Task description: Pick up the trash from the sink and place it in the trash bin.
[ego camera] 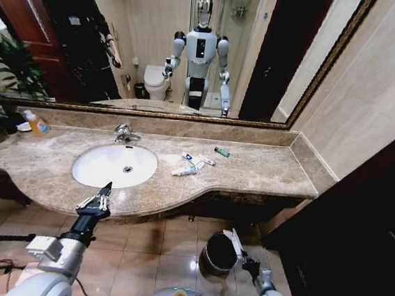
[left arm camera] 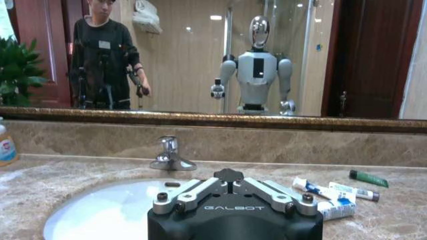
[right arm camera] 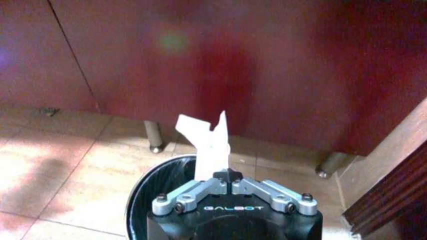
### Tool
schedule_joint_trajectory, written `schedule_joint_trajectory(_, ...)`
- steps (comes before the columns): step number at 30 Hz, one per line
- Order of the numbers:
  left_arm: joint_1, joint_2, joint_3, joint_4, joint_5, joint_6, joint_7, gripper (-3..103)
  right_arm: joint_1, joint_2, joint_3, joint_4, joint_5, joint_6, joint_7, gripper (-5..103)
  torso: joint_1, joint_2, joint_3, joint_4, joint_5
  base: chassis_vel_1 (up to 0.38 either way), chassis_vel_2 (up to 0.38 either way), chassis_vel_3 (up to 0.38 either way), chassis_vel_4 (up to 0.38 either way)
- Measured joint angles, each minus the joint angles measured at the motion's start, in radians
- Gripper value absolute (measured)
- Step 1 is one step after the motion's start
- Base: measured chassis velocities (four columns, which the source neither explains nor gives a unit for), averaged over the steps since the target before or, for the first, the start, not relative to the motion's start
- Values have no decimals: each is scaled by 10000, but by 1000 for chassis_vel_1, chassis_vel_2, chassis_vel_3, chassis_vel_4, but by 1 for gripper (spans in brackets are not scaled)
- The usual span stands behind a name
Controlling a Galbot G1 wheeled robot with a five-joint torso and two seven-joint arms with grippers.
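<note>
Trash, several pieces. White paper wrapper (right arm camera: 208,137): long, crumpled, jagged at the top, standing upright from the tip of the right end effector (right arm camera: 228,176), fingers closed together on its lower end; held directly above the black trash bin (right arm camera: 160,192) on the tiled floor. Lower end of the wrapper hidden behind the fingers. In the head view, same wrapper (ego camera: 236,241) pale and thin beside the trash bin (ego camera: 218,253), right end effector (ego camera: 245,260) low at the bin's rim.

Remaining trash on the marble bench (ego camera: 265,170), beside the sink (ego camera: 115,165), not in it: cluster of white-and-blue tubes (ego camera: 190,164) touching or overlapping, exact count hard to make out; small dark green tube (ego camera: 221,152) lying apart, nearer the mirror. From the left wrist, white-and-blue tubes (left arm camera: 330,197) and dark green tube (left arm camera: 367,178) again on the bench, printing unreadable.

Left end effector (ego camera: 96,200): fingers closed together, gripping nothing, hovering at the front edge of the bench before the sink (left arm camera: 107,212). Basin white, oval, partly cut off by the left end effector (left arm camera: 233,176) housing. Chrome faucet (left arm camera: 171,155) behind the basin.
</note>
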Motion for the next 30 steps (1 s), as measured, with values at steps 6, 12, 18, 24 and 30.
schedule_joint_trajectory(6, 0, 0, 0, 0, 0, 1, 0, 0, 935, 692, 74, -1523, -943, 257, 501, 0, 0, 0, 0, 1, 2, 0, 0, 0, 0)
schedule_joint_trajectory(12, 0, 0, 0, 0, 0, 0, 0, 0, 1245, 987, 118, -2111, -1330, 423, 905, 4, 0, 0, 0, 1, 0, 0, 0, 0, 0)
schedule_joint_trajectory(18, 0, 0, 0, 0, 0, 0, 0, 0, 1391, 1141, 150, -2352, -1525, 610, 1232, 20, 0, 0, 0, 1, 0, 0, 0, 0, 0)
schedule_joint_trajectory(24, 0, 0, 0, 0, 0, 0, 0, 0, 1341, 1132, 174, -2345, -1486, 661, 1278, 42, 0, 0, 0, 0, 1, 0, 0, 0, 0)
schedule_joint_trajectory(30, 0, 0, 0, 0, 0, 0, 0, 0, 1206, 1016, 186, -2221, -1026, 607, 1297, 74, 0, 0, -1, 0, 2, 0, 0, 0, 0)
